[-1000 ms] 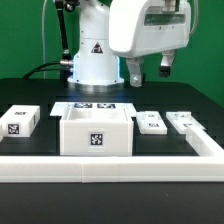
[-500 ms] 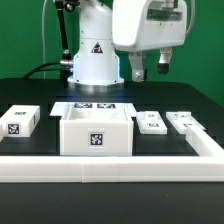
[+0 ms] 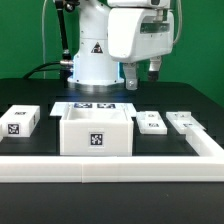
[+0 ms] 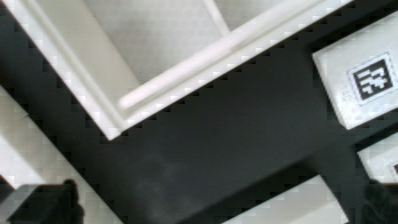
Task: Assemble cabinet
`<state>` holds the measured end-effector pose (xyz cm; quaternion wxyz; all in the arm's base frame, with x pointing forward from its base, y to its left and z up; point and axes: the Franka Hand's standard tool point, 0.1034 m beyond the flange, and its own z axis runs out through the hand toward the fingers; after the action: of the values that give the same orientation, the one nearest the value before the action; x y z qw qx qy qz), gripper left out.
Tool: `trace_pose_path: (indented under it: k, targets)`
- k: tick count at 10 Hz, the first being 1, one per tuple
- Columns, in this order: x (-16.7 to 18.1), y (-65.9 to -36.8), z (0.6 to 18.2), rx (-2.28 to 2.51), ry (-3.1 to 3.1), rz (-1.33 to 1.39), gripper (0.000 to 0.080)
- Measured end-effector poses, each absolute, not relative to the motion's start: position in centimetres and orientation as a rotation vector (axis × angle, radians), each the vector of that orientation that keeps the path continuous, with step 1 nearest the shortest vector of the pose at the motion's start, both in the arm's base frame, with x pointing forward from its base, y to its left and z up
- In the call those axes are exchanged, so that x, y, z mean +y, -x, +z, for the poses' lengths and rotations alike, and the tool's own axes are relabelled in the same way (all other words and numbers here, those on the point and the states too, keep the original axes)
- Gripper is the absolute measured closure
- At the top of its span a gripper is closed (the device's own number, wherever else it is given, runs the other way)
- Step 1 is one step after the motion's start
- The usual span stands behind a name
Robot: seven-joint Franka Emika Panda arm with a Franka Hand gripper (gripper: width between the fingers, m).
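Observation:
The cabinet (image 3: 96, 130), a large white open box with a square tag on its front, stands in the middle of the black table. A white tagged panel (image 3: 20, 122) lies to its left in the exterior view. Two smaller white panels (image 3: 151, 122) (image 3: 186, 122) lie to its right. My gripper (image 3: 143, 74) hangs high above the table, over the gap between the cabinet and the nearer small panel. Its jaws are wide apart and empty. In the wrist view my gripper (image 4: 214, 205) shows dark fingertips (image 4: 39, 203) over black table, with one tagged panel (image 4: 365, 85) to the side.
A white raised rail (image 3: 110, 165) runs along the table's front and turns back at the exterior view's right; parts of it show in the wrist view (image 4: 178, 85). The marker board (image 3: 95, 104) lies behind the cabinet. The white robot base (image 3: 92, 55) stands at the back.
The hand has turned at the wrist and shifted a little to the exterior view's left. It stays high and empty. The parts on the table have not moved.

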<state>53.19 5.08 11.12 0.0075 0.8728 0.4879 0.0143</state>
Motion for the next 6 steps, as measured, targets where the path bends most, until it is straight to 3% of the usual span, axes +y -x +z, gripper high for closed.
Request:
trace_pose_path:
  k: [6]
  targets:
    - [0.7, -48.9, 8.2, 1.965, -2.437, 0.024, 0.0002]
